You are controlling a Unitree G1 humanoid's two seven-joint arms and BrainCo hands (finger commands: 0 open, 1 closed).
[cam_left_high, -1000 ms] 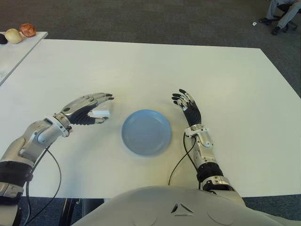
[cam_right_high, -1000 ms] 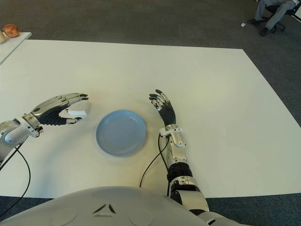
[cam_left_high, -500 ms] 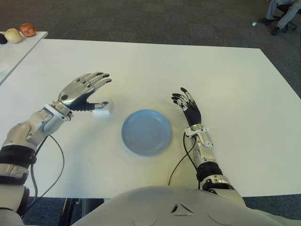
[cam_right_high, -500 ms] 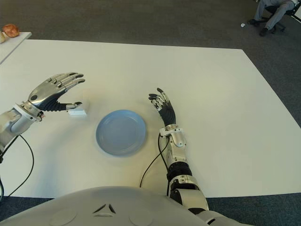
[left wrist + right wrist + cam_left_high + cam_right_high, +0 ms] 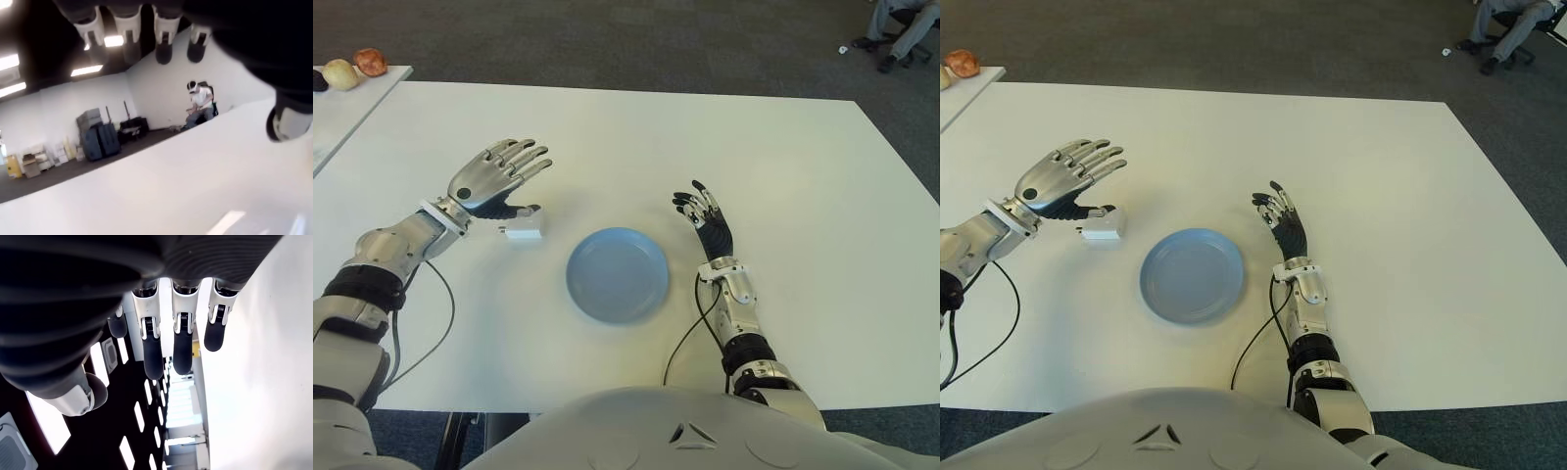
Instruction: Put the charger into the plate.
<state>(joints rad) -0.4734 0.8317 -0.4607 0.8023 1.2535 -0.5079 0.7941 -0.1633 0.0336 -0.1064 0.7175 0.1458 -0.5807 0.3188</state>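
The blue plate (image 5: 618, 274) is seen nearest, with nothing in it. The right hand (image 5: 704, 219) shows just beside its right rim, fingers spread. Left of the plate the white charger (image 5: 523, 233) lies on the table (image 5: 705, 137), ungrasped. Above it, the left hand (image 5: 496, 178) is held with fingers spread. It should be lowered squarely, and the charger pinched by both long sides.

White surface (image 5: 636, 137), a round blue plate (image 5: 618, 274) near its front edge, a small white charger (image 5: 523, 233) just beside it — on the left
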